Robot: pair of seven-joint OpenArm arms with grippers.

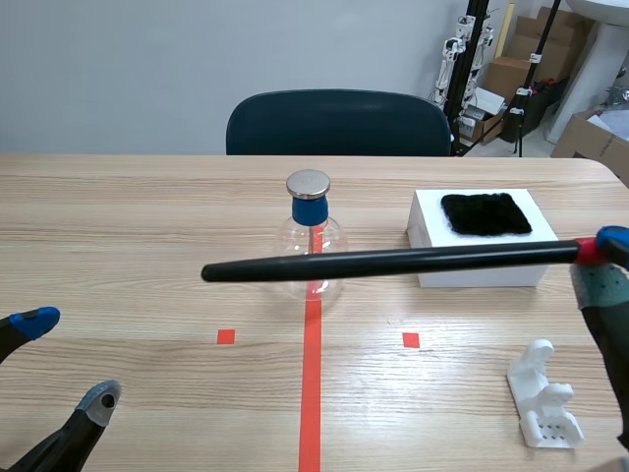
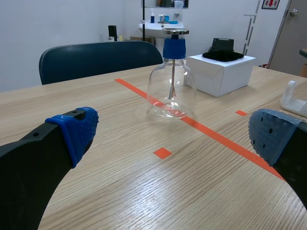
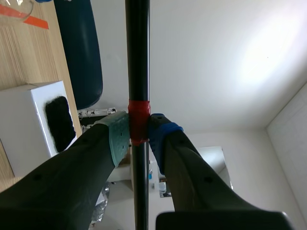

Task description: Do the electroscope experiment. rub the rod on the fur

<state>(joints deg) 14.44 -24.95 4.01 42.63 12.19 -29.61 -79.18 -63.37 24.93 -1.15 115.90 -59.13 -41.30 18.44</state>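
A long black rod (image 1: 393,263) with a red band near one end hangs level above the table, crossing in front of the glass electroscope flask (image 1: 312,236). My right gripper (image 1: 601,258) is shut on the rod's red band (image 3: 138,122) at the right edge. The black fur (image 1: 485,213) lies on top of a white box (image 1: 482,265), just behind the rod; the fur (image 3: 60,122) also shows in the right wrist view. My left gripper (image 1: 61,362) stays open low at the left front, well short of the flask (image 2: 171,86).
A white plastic stand (image 1: 543,395) lies at the right front. A dark blue chair (image 1: 337,123) stands behind the table's far edge. Cardboard boxes and tripods fill the back right corner.
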